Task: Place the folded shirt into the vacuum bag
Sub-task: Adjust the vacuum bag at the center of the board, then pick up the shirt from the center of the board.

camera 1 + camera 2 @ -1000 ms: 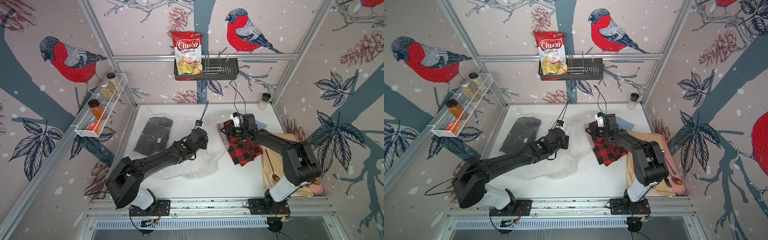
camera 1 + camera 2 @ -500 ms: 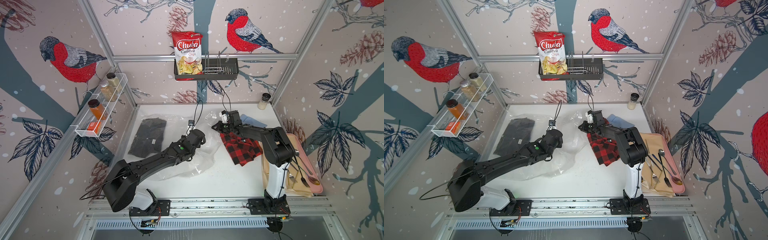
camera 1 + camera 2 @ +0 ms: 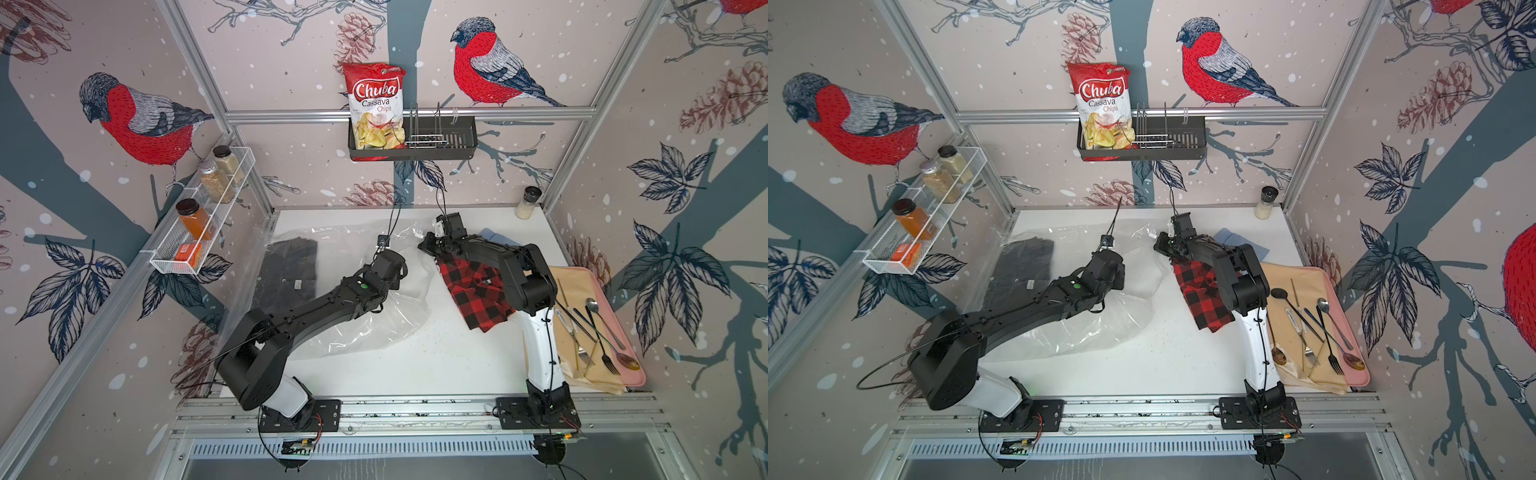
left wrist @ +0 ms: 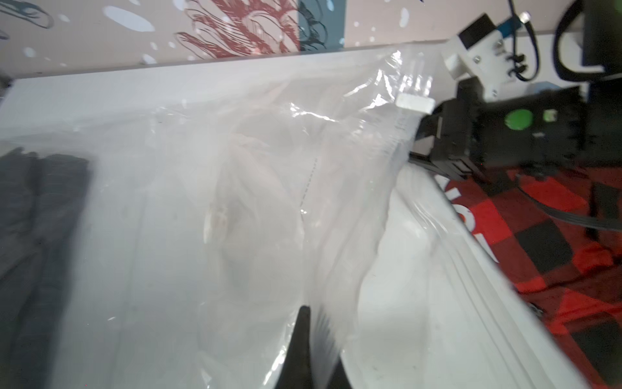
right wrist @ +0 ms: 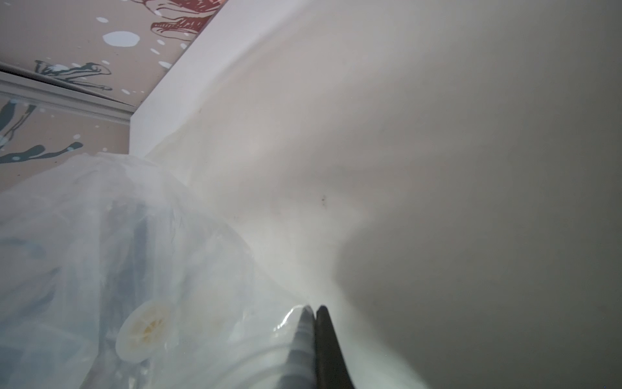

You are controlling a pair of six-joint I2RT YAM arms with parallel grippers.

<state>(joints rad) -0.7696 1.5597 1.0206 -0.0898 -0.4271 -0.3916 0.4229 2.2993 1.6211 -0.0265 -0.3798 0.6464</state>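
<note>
The vacuum bag (image 3: 357, 332) (image 3: 1100, 328) lies crinkled across the left middle of the table, with a dark folded shirt (image 3: 291, 268) showing through its far left end. The red-and-black checked folded shirt (image 3: 478, 291) (image 3: 1200, 299) lies outside the bag, to its right, partly under my right arm. My left gripper (image 4: 311, 313) is shut on the bag's upper edge, lifting the plastic. My right gripper (image 3: 426, 245) (image 5: 313, 308) is shut on the bag's zip edge at the far corner, near the white slider (image 4: 414, 102). The round white valve (image 5: 146, 331) shows through the plastic.
A pink tray (image 3: 636, 365) with a beige cloth and several pieces of cutlery sits along the right edge. A blue cloth (image 3: 494, 235) lies behind my right arm. A spice jar (image 3: 528, 201) stands in the back right corner. Wall racks hang on the left and back walls.
My right gripper moved left, off the checked shirt, to the bag's far corner and shut on the edge. The left arm shifted slightly left and back with the bag's edge.
</note>
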